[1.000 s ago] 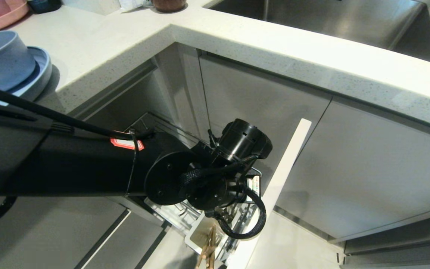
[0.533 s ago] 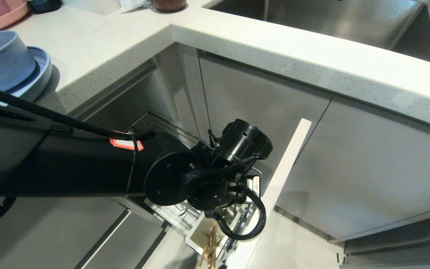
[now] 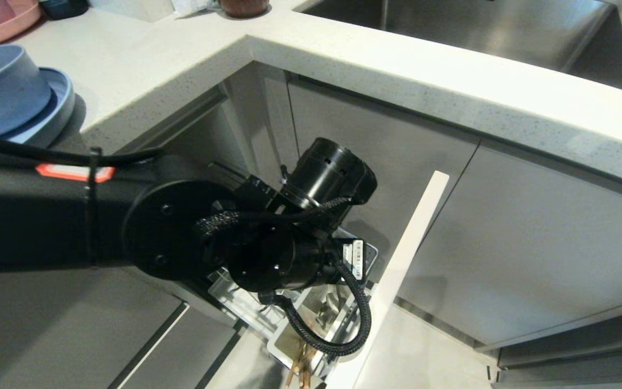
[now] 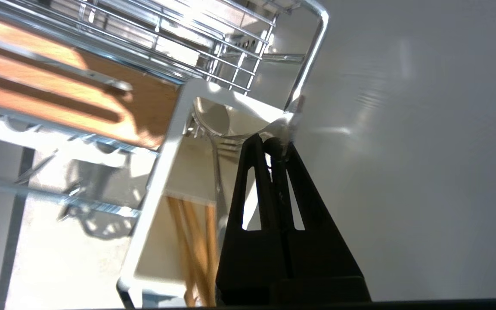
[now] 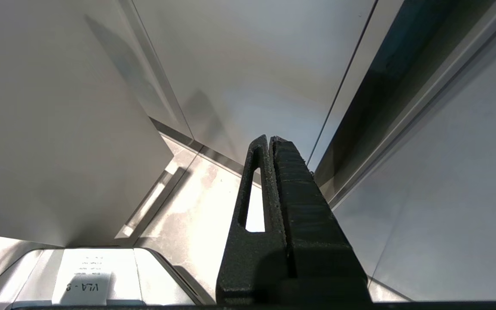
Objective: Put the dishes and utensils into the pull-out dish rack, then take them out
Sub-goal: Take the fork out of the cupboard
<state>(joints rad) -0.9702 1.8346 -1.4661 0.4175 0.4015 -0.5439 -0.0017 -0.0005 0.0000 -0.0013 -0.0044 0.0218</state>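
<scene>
The robot's left arm [image 3: 46, 216] reaches in from the left, its wrist [image 3: 268, 254] bent downward, the left gripper [image 4: 271, 144] pressed fully closed (the two black fingers meet tip to tip). The right gripper [image 5: 269, 142] hangs low, fingers likewise together, empty.

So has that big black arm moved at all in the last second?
Yes. The left arm has shifted left and up, away from the white cabinet front.
</scene>
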